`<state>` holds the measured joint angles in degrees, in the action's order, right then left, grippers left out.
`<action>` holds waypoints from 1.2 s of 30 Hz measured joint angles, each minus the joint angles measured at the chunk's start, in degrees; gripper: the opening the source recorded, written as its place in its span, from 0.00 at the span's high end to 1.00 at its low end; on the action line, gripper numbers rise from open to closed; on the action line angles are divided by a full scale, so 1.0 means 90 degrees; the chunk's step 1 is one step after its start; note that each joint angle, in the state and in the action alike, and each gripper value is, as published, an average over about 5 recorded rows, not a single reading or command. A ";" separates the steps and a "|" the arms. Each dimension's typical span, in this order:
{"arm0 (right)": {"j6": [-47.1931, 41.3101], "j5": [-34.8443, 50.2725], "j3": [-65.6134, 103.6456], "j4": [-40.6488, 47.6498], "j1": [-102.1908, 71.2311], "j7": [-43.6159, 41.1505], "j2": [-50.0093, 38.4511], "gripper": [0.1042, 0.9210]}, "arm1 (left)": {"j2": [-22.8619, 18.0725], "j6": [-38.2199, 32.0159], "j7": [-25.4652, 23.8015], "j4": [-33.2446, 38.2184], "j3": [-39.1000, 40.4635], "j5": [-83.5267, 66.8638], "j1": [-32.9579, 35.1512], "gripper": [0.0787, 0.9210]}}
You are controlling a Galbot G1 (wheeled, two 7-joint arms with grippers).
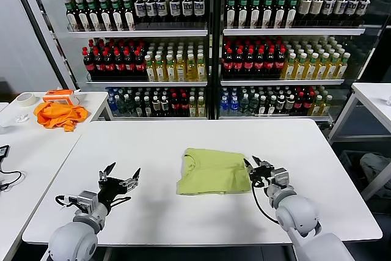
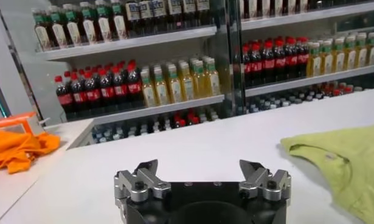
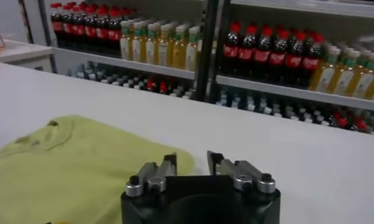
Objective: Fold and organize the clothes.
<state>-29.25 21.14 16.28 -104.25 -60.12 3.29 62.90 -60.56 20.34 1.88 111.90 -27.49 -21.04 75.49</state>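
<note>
The lime T-shirt (image 1: 211, 170) lies folded into a rough rectangle in the middle of the white table (image 1: 183, 142), collar toward its left. It also shows in the left wrist view (image 2: 345, 159) and the right wrist view (image 3: 65, 167). My left gripper (image 1: 120, 177) hovers low over bare table to the left of the shirt, open wide and empty (image 2: 199, 167). My right gripper (image 1: 253, 166) sits just at the shirt's right edge, jaws a small way apart with nothing between them (image 3: 191, 159).
A bright orange cloth (image 1: 60, 114) and a tape roll (image 1: 25, 99) lie on the side table at the left. A glass-fronted cooler of bottles (image 1: 208, 47) stands behind the table. Another white table (image 1: 372, 99) is at the right.
</note>
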 measured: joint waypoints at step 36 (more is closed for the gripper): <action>0.1796 -0.0977 0.1482 0.0456 -0.0294 0.0404 0.0180 0.12 | -0.0031 -0.1547 -0.0972 -0.1220 0.0174 0.1126 -0.1033 0.12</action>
<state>-13.08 12.35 29.62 -100.15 -62.77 6.93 64.52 -60.84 6.41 -6.87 100.92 -25.92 -10.91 66.20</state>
